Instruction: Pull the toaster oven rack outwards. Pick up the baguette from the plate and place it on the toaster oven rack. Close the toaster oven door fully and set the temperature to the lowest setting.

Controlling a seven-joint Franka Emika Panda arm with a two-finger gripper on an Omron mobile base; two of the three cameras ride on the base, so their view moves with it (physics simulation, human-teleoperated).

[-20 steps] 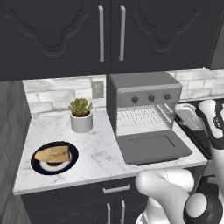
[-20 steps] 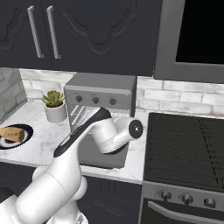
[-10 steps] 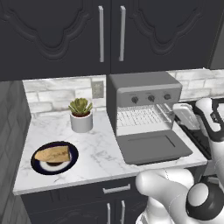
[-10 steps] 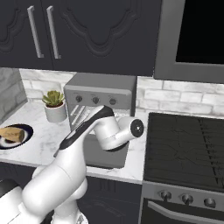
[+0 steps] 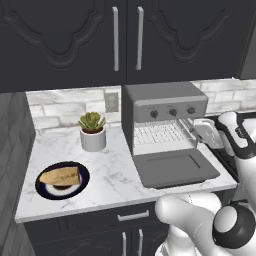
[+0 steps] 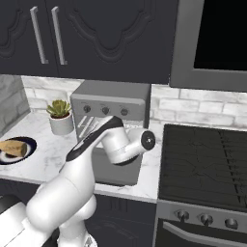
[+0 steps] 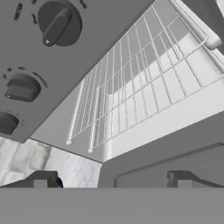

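Note:
The grey toaster oven (image 5: 165, 107) stands on the counter with its door (image 5: 175, 167) folded down flat. Inside the opening sits the wire rack (image 5: 160, 134), with its front edge level with the oven mouth. In the hand view the rack (image 7: 140, 83) spreads across the middle, below the knobs (image 7: 59, 26) and above the door (image 7: 175, 148). My gripper (image 7: 111, 181) is open, fingertips (image 7: 41, 180) wide apart with nothing between them, just to the right front of the oven. The baguette (image 5: 60, 176) lies on the dark plate (image 5: 82, 182) at the counter's left.
A potted succulent (image 5: 92, 131) stands between the plate and the oven. The dark stove (image 6: 207, 159) lies right of the oven, with a microwave (image 6: 217, 38) above it. Dark cabinets (image 5: 125, 37) hang overhead. My arm (image 6: 111, 144) hides the oven's opening in the right base view.
My hand has edged left, closer to the right side of the oven's opening. The jaws have stayed open, and the rack, door and baguette have not moved.

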